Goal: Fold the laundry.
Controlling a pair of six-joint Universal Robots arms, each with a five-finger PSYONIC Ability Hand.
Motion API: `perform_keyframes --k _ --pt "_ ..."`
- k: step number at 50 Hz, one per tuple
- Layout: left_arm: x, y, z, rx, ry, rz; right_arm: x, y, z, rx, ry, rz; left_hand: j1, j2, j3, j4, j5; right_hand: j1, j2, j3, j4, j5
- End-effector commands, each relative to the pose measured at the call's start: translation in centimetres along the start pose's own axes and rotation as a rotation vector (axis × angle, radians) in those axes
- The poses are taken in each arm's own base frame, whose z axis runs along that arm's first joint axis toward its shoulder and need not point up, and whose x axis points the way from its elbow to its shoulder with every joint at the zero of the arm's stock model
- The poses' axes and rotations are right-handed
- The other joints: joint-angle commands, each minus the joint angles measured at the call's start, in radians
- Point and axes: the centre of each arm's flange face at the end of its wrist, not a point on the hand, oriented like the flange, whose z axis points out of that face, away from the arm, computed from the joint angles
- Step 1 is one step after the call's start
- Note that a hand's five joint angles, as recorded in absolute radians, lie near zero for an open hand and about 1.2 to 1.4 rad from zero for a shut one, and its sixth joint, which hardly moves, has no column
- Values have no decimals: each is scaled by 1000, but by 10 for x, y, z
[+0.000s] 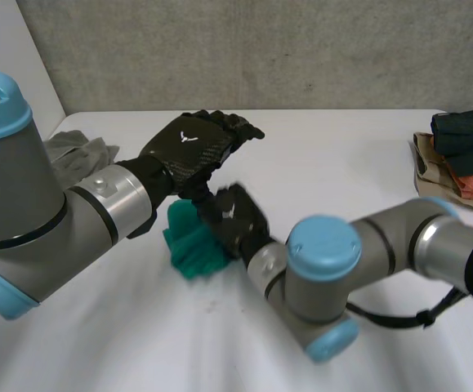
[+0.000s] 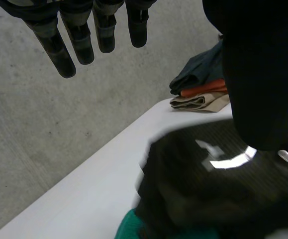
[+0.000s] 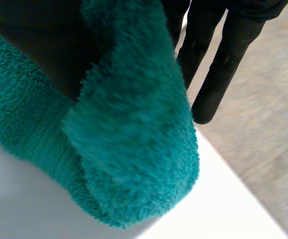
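My right hand is carrying a bunched teal towel [image 1: 191, 249] over the white table [image 1: 342, 163] near its middle. My right hand [image 1: 236, 220] is on the towel's right side. In the right wrist view a thick fold of the towel [image 3: 134, 149] sits pinched between the thumb and the fingers [image 3: 218, 64]. My left hand [image 1: 191, 147] hovers just above and behind the towel, palm down, apart from the cloth. Its fingers [image 2: 79, 40] are straight and hold nothing. Beneath its palm are the back of my right hand [image 2: 218, 184] and a bit of the teal towel [image 2: 131, 226].
A crumpled grey garment [image 1: 77, 151] lies at the table's back left, behind my left arm. A stack of folded clothes [image 1: 465, 155], dark, orange and tan, sits at the back right edge; the stack [image 2: 201, 87] is also in the left wrist view. A grey wall stands behind the table.
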Motion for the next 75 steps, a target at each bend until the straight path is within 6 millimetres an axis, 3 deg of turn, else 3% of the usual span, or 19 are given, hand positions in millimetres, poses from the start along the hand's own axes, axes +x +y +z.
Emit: perform_keyframes --k 1,7,10,11,14,15,20,22,23,24,30,35,38,44,54,59,65,69,75 --pt "-4 -17 -3 50 -16 21 89 -50 32 201 223 -12 46 31 24 34 15 339 234 226 199 263" --pt "-12 -39 -10 113 -44 30 192 -86 30 374 464 -48 46 31 24 34 15 339 234 226 199 263" --pt "-12 -41 -11 120 -44 27 226 -92 22 422 528 -66 49 34 27 37 18 339 234 226 199 263" --pt "-12 -41 -12 120 -44 27 251 -92 16 451 578 -74 49 34 27 37 18 339 234 226 199 263" --pt "-11 -41 -12 119 -42 27 294 -86 2 472 652 -87 58 43 35 46 27 339 234 226 199 263" --pt "-10 -41 -12 118 -40 26 324 -78 -9 476 692 -96 58 43 35 46 27 339 234 226 199 263" --pt "-8 -37 -12 108 -34 22 397 -38 -38 467 718 -90 61 46 38 49 30 339 234 226 199 263" --pt "-6 -34 -11 99 -29 18 414 -9 -43 437 704 -67 61 46 38 49 30 339 234 226 199 263" --pt "-6 -33 -11 96 -26 17 425 22 -45 399 684 -49 61 46 38 49 30 339 234 226 199 263" --pt "-5 -32 -10 94 -24 17 431 36 -47 384 672 -41 61 46 38 49 30 339 234 226 199 263" --pt "-4 -13 -4 41 -15 -5 448 164 -83 199 593 29 64 49 41 52 33 339 234 226 199 263" --pt "-3 -5 -2 16 -9 -16 455 206 -120 134 590 40 75 61 53 64 44 339 234 226 199 263" --pt "-2 -4 -2 12 -7 -17 464 216 -144 119 615 38 75 61 53 64 44 339 234 226 199 263" --pt "-1 -4 -3 15 -6 -16 462 209 -149 126 588 23 78 64 56 67 47 339 234 226 199 263" --pt "6 -9 -4 26 9 -9 480 171 -159 158 683 -35 78 64 56 67 47 339 234 226 199 263" --pt "6 -10 -5 27 10 -10 478 182 -163 127 735 7 84 70 62 73 53 339 234 226 199 263" --pt "7 -7 -4 20 11 -14 452 207 -162 54 726 73 84 70 62 73 53 331 227 218 192 256" --pt "8 -5 -4 13 7 -16 444 192 -165 16 725 100 84 70 62 73 53 -526 -631 -640 -666 -602" --pt "10 -9 -6 24 7 -11 441 149 -177 -23 725 147 84 70 62 73 53 -883 -987 -996 -1022 -958"
